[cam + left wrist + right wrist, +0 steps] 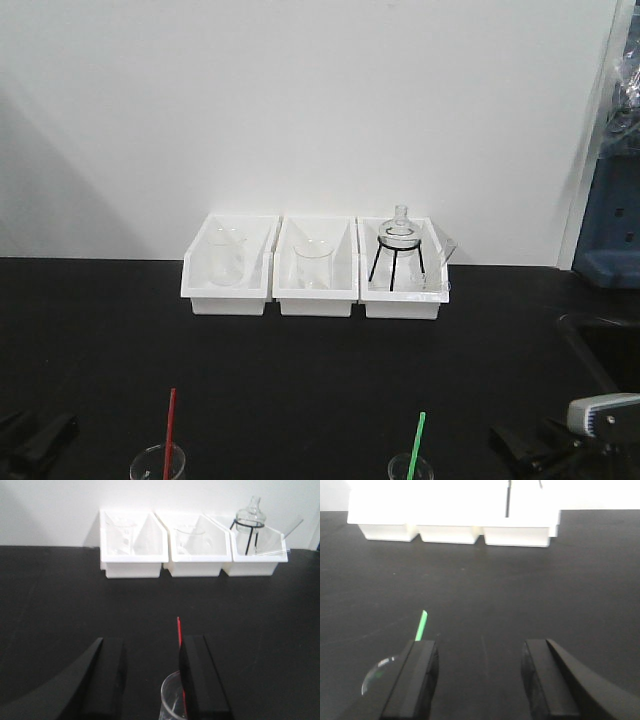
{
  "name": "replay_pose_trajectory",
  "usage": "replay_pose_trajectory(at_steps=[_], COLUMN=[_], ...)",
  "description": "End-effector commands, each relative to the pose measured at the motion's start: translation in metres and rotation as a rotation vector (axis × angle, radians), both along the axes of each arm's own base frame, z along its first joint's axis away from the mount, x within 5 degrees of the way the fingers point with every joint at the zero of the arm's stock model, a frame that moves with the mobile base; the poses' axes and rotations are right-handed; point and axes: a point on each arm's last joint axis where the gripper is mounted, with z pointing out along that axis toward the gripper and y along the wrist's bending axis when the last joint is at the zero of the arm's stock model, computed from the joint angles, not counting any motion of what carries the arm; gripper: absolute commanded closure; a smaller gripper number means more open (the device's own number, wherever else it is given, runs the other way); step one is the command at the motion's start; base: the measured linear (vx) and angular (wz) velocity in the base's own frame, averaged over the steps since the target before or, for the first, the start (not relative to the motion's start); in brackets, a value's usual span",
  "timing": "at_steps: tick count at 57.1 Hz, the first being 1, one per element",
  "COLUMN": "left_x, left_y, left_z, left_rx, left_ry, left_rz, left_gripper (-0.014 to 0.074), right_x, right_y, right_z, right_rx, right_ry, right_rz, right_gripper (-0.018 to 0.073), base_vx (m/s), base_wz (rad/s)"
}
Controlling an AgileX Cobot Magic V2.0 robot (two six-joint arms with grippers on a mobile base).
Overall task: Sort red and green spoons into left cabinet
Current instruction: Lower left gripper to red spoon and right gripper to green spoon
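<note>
White wall across the whole far side. Below it, black table, running from left to right and up to the near edge. At far right, a blue-grey block, cut off by the frame.

Far on the table, against the wall, three white bins in a row, side by side: left bin, middle bin, right bin. One clear glass in the left bin, another in the middle bin. In the right bin, a round flask on a black tripod.

Near left, left gripper: jaws spread wide, clamping nothing. Near right, right gripper: likewise spread wide, with only bare table in the gap.

Near left, small clear beaker, beyond the left gripper's fingertips. Near right, second small beaker, outside the right gripper's gap, to its left.

Red spoon: standing handle-up in the near-left beaker, passing behind the finger on the right of the wrist view; no contact. Green spoon: standing in the near-right beaker, slightly tilted, rising behind the finger on the left of its wrist view.
</note>
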Motion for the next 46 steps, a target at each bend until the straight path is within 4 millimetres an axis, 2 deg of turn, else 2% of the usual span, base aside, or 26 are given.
replay_pose_trajectory(at_steps=[1, 14, 24, 34, 46], left_x=[0.021, 0.068, 0.094, 0.109, 0.112], left_y=[-0.012, -0.027, -0.034, -0.038, -0.048], left_z=[0.02, 0.02, 0.011, 0.0, -0.017], left_rx=[-0.019, -0.073, -0.055, -0.079, -0.106], left_ry=[-0.115, -0.051, -0.026, -0.028, 0.017], left_rz=[-0.085, -0.168, -0.199, -0.223, -0.249], left_gripper=[0.0197, 0.0197, 0.0197, 0.0197, 0.0197], right_x=[0.018, 0.047, 0.057, 0.057, 0.057], right_y=[0.009, 0.017, 0.021, 0.022, 0.022], right_z=[0.017, 0.014, 0.008, 0.003, 0.003], right_rx=[0.041, 0.136, 0.124, 0.129, 0.127], right_ry=[-0.113, -0.119, -0.108, -0.099, -0.1], right_rz=[0.074, 0.119, 0.163, 0.166, 0.166], right_gripper=[0.0115, 0.0115, 0.0117, 0.0117, 0.0117], base_vx=[0.0, 0.0, 0.0, 0.0, 0.0], base_wz=[0.0, 0.0, 0.0, 0.0, 0.0])
